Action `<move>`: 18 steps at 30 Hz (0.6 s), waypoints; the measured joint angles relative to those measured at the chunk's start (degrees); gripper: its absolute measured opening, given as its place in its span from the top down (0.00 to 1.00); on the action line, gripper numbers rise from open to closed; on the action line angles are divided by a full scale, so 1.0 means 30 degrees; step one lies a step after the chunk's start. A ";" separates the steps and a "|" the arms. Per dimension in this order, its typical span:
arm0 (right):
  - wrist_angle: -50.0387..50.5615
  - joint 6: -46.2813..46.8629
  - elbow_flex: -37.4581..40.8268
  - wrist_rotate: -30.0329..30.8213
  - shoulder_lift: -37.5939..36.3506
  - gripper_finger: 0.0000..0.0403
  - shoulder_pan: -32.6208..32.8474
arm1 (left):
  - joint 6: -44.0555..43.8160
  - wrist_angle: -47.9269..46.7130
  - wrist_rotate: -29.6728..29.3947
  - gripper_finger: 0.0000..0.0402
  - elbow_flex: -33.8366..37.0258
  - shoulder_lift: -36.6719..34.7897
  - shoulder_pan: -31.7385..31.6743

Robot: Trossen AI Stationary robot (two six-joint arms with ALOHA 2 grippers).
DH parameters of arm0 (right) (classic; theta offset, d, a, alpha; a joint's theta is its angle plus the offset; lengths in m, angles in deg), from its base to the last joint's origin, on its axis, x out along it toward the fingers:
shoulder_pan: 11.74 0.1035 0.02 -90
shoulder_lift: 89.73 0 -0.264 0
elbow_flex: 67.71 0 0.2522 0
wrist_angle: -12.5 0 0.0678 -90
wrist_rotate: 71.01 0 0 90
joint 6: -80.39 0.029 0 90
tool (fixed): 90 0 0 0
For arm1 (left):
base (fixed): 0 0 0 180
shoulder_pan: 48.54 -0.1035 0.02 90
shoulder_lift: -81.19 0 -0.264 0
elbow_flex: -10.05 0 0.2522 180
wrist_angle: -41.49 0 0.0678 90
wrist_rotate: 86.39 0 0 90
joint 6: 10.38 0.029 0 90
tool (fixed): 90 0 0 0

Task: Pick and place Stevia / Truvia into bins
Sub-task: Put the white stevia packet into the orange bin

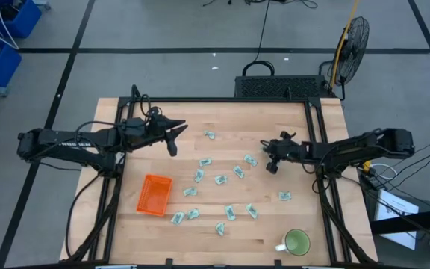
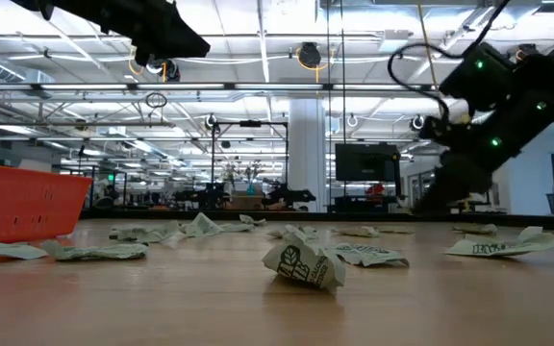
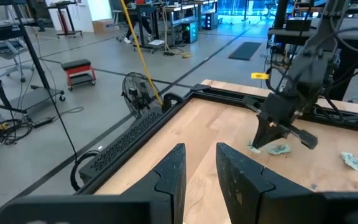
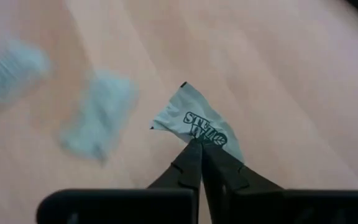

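Observation:
Several pale green and white Stevia packets (image 1: 219, 179) lie scattered on the wooden table between the two arms; in the low view they lie crumpled (image 2: 306, 264). The orange tray (image 1: 155, 194) stands at the front left and also shows in the low view (image 2: 17, 204). My right gripper (image 1: 272, 166) is right of the middle and shut on one packet (image 4: 194, 118). My left gripper (image 1: 174, 140) is open and empty, held above the table behind the tray; its fingers show apart in the left wrist view (image 3: 201, 171). My right gripper pinches the packet's printed end (image 4: 205, 135) between its two fingertips, only at that edge. The rest of the packet sticks out beyond the fingertips. It looks lifted clear of the table, with other packets blurred below it.
A green mug (image 1: 297, 243) stands at the front right corner. A black frame (image 1: 316, 134) runs along the table's far, left and right edges. A black basket (image 1: 278, 86) and a fan (image 1: 353, 37) stand beyond the far edge.

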 joint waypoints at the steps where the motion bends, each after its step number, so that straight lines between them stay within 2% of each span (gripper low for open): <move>1: -0.0947 -0.0007 0.0000 -0.0403 -0.0037 1.00 0.0040 | 0.0206 0.0014 -0.0239 0.77 0.0000 0.0000 0.0000; 6: -0.4739 -0.0696 -0.0630 -0.1910 -0.0042 1.00 0.0720 | 0.0638 0.0115 -0.1485 0.77 0.0000 0.0000 -0.0120; 11: -0.4861 -0.1200 -0.2701 -0.1999 -0.0049 1.00 0.1668 | 0.0262 0.0078 -0.1602 0.77 0.0000 0.0000 -0.0342; 16: -0.4890 -0.1409 -0.4677 -0.5140 0.0008 1.00 0.2389 | 0.0728 0.0163 -0.1648 0.77 0.0000 -0.0078 -0.0335; 18: -0.5168 -0.1408 -0.5342 -0.5410 0.0266 1.00 0.2772 | 0.0419 0.0107 -0.1850 0.77 0.0000 -0.0153 -0.0335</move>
